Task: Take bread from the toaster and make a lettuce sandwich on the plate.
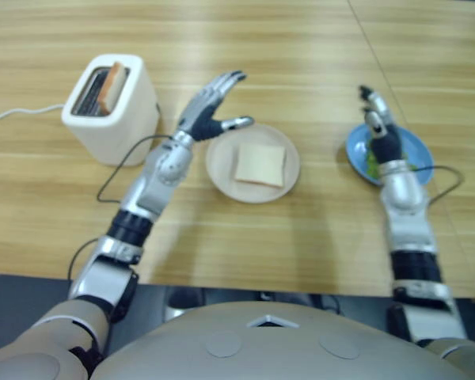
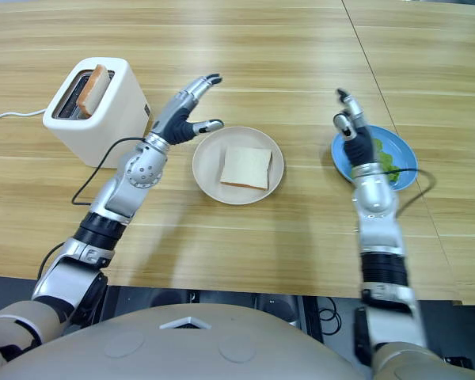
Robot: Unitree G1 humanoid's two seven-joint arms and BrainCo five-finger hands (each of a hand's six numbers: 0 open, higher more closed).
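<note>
Right eye view, and we start with the left hand (image 2: 182,117): it is raised over the table, fingers spread wide and straight, gripping nothing at all. Just to its right, almost under the thumb, sits the round cream-coloured plate (image 2: 210,186), and on that plate one square slice of white bread (image 2: 245,167) lies flat, a touch right of the plate's centre. On the other side of the same hand, near its left, stands the boxy white toaster (image 2: 103,123). A browned slice of toast (image 2: 93,89) stands in its slot, its top poking well above the opening. A thin white power cord (image 2: 8,119) trails away from the toaster, further left again.

Over to the right hand (image 2: 355,134): it is seen edge-on, but it is open. It hovers over the near-left part of a round blue plate (image 2: 404,150). Green lettuce leaves (image 2: 388,162) lie on that plate, just to the right of the hand and partly hidden behind it. The cream plate with the bread lies well to this hand's left, between the two hands.

Everything rests on a light wooden table (image 2: 285,63) with long plank seams.
</note>
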